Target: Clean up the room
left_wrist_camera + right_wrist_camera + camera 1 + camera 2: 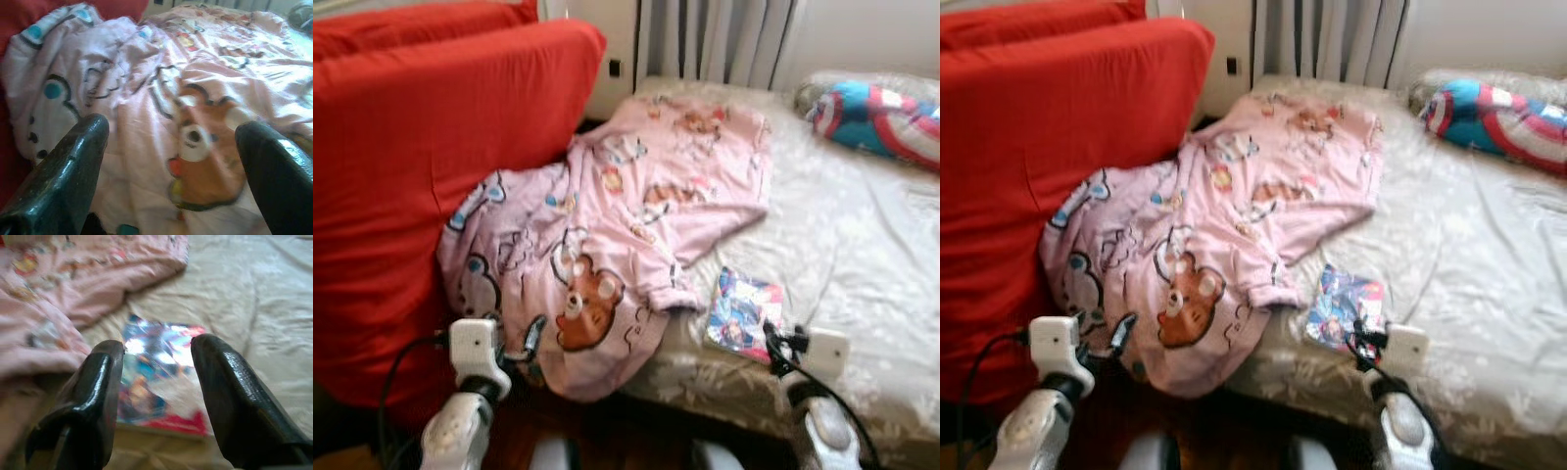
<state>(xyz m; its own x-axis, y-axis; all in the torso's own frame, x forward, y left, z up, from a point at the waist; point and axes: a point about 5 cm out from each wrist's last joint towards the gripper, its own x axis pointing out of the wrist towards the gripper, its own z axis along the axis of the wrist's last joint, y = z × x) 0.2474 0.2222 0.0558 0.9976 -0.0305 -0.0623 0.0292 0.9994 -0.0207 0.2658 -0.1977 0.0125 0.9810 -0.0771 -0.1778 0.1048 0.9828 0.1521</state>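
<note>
I am holding the left gripper (171, 142) low at the near edge of the bed, its two black fingers (73, 166) standing well apart and closed on nothing. It is pointing at the pink cartoon blanket (607, 245), which is lying crumpled over the bed's near corner and hanging down its side (a brown bear print is facing the wrist camera).

I am keeping the right gripper (156, 382) just short of the colourful book (742, 311), fingers likewise spread with the book showing between them; I cannot tell whether either fingertip is touching the cover. The book is lying flat on the beige bedspread (862, 264), just beside the blanket's lower hem.

To my left, a large red cushion (421, 166) is leaning upright against the bed, with the blanket's edge pressing on it. Farther back, a blue, red and white pillow (876, 116) is resting at the bed's far right corner. Behind the bed, a grey curtain (715, 39) is hanging.
</note>
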